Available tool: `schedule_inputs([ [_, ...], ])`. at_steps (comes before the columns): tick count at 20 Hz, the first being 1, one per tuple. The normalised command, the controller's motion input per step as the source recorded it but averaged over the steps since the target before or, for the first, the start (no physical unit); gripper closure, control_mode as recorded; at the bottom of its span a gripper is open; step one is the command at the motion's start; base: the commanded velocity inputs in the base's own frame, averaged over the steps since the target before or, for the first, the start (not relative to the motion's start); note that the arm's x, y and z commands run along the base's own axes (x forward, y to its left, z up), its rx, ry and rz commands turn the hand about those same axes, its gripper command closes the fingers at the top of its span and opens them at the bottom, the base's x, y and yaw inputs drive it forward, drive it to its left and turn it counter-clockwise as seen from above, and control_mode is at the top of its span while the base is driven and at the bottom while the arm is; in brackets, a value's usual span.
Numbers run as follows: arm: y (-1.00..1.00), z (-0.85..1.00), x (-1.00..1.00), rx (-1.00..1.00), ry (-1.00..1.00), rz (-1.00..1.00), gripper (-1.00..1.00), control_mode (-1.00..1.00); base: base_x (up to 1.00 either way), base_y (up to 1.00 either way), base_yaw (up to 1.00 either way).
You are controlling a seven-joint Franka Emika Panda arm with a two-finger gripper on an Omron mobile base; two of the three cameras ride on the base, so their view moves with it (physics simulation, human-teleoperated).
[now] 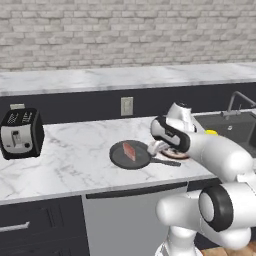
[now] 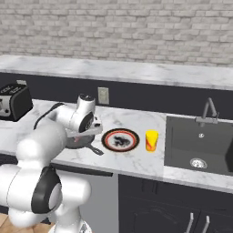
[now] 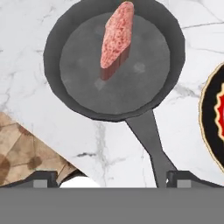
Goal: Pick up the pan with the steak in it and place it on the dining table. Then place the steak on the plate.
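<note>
The dark grey pan (image 3: 83, 74) rests flat on the white marble dining table (image 3: 26, 43), with the pinkish-red steak (image 3: 117, 35) lying in it. Its thin handle (image 3: 151, 144) runs back toward my gripper (image 3: 113, 178), which is open just above the handle's end and holds nothing. In the left base view the pan (image 1: 120, 157) with the steak (image 1: 129, 150) lies left of my gripper (image 1: 159, 146). The red-rimmed plate (image 2: 120, 139) stands right beside the pan, close to the handle (image 2: 94, 149). My arm hides most of the pan in the right base view.
A yellow cup (image 2: 151, 140) stands right of the plate. Beyond it are the dark sink (image 2: 200, 145) and its tap (image 2: 208, 111). A toaster (image 1: 21, 134) sits at the far left of the counter. The counter's front edge (image 3: 52, 144) runs close to the pan.
</note>
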Motion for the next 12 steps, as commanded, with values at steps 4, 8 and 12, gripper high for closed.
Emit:
schedule_inputs([
  [4,0.58,0.08,0.22,0.0,-0.06,-0.18,-1.0,-1.0,0.0,0.0,0.0],
  [8,0.48,0.0,0.28,0.01,-0.04,-0.17,-1.0,-1.0,0.0,0.0,0.0],
  [12,0.21,-0.07,0.63,0.02,0.0,-0.2,-1.0,-1.0,0.0,0.0,0.0],
])
